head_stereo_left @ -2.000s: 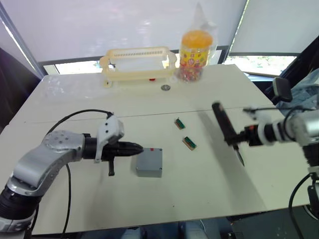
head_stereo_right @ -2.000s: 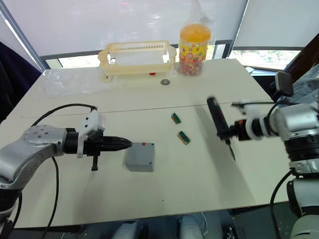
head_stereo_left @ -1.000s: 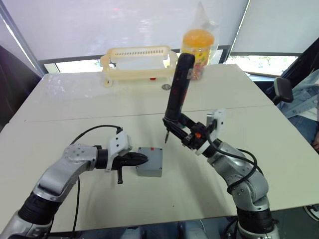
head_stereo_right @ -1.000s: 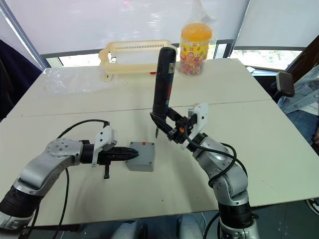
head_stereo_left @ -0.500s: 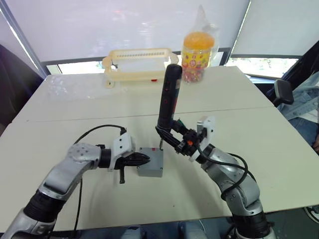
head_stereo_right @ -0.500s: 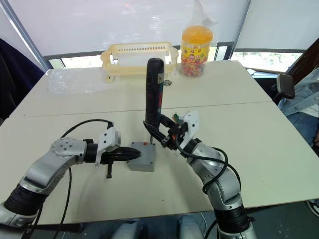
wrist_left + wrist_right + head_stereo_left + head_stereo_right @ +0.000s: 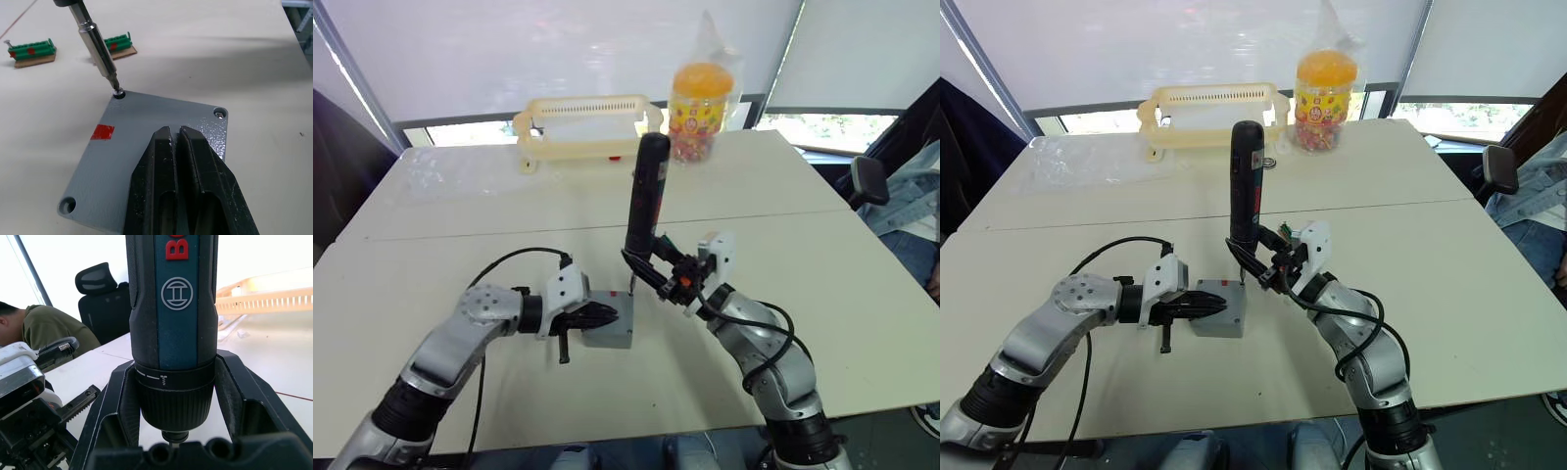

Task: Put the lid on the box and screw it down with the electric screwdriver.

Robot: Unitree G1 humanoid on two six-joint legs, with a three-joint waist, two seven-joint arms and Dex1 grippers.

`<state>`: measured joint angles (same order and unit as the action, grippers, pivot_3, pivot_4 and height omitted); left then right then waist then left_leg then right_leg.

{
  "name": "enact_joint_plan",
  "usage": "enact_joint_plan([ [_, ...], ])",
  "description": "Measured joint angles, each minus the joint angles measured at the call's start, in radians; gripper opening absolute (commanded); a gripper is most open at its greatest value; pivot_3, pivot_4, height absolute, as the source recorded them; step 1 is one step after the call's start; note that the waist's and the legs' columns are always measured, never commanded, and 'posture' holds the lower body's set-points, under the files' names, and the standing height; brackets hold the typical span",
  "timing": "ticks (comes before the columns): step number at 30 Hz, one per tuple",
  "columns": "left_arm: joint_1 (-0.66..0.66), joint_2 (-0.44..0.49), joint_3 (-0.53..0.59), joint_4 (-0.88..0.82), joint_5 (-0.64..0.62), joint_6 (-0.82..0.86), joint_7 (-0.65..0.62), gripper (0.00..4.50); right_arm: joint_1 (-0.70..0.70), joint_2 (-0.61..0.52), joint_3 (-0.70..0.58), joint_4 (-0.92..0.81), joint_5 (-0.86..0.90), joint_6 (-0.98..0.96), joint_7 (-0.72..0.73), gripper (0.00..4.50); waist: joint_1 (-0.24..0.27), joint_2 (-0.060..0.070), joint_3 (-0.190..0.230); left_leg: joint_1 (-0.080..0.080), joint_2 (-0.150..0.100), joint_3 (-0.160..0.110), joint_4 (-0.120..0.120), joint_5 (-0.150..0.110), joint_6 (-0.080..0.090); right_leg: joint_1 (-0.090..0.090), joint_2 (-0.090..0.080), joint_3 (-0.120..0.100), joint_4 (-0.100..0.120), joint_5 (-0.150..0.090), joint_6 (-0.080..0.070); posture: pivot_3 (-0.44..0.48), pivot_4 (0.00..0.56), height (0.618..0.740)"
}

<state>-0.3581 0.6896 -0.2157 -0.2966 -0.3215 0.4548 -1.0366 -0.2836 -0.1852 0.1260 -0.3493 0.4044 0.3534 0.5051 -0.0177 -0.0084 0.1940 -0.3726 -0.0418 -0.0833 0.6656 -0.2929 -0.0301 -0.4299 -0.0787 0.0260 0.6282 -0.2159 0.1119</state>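
Right end effector [image 7: 1268,269] clamping electric screwdriver [image 7: 1245,186], bit in lid [image 7: 146,161] corner

- A wide cream rectangular table [image 7: 862,294] spreads across the room, a thin seam running side to side.
- Behind it, white roller blinds [image 7: 558,49] glow with daylight, a strip of window below them.
- A black office chair [image 7: 105,301] stands by a pale wall, beside a person in an olive top [image 7: 46,330].

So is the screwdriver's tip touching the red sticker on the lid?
No, the screwdriver has its tip in a corner screw hole of the lid, apart from the red sticker.
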Motion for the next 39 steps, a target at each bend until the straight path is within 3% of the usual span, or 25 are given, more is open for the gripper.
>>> enact_joint_plan([
  [6,0.012,-0.005,0.003,0.023,0.001,-0.035,-0.001,0.26,0.000,0.004,0.009,0.008,-0.011,-0.017,0.004,1.74,0.000,0.000,0.000,0.000,0.000,0.000,0.000,0.000,0.000,0.000,0.000,0.000,0.000,0.000,0.000,0.000,0.150,0.740],
  [12,0.035,-0.071,-0.002,0.149,0.034,-0.210,0.014,0.26,0.004,-0.001,0.026,0.025,-0.043,-0.045,0.016,1.74,0.004,0.002,-0.012,0.003,0.000,0.000,0.000,0.000,0.000,0.004,0.000,0.000,-0.001,0.000,0.000,0.000,0.150,0.740],
  [19,0.047,-0.095,0.017,0.340,0.049,-0.444,-0.005,0.26,0.016,-0.019,0.060,0.065,-0.106,-0.106,0.036,1.74,-0.001,0.008,-0.035,0.025,0.002,-0.001,-0.006,-0.002,0.003,0.026,0.001,-0.003,-0.010,-0.011,-0.006,0.000,0.150,0.740],
  [25,0.066,-0.063,0.044,0.343,0.049,-0.444,-0.023,0.26,0.020,-0.025,0.065,0.084,-0.127,-0.146,0.051,1.74,-0.001,0.008,-0.038,0.034,0.002,0.000,-0.015,-0.002,0.003,0.031,0.001,-0.001,-0.011,-0.012,-0.006,0.000,0.150,0.740],
  [39,0.071,-0.039,0.042,0.182,0.050,-0.232,-0.022,0.26,0.019,-0.009,0.076,0.109,-0.156,-0.188,0.051,1.74,-0.001,0.008,-0.039,0.033,0.002,-0.001,-0.017,-0.002,0.003,0.031,0.001,-0.001,-0.013,-0.013,-0.004,0.000,0.150,0.740],
])
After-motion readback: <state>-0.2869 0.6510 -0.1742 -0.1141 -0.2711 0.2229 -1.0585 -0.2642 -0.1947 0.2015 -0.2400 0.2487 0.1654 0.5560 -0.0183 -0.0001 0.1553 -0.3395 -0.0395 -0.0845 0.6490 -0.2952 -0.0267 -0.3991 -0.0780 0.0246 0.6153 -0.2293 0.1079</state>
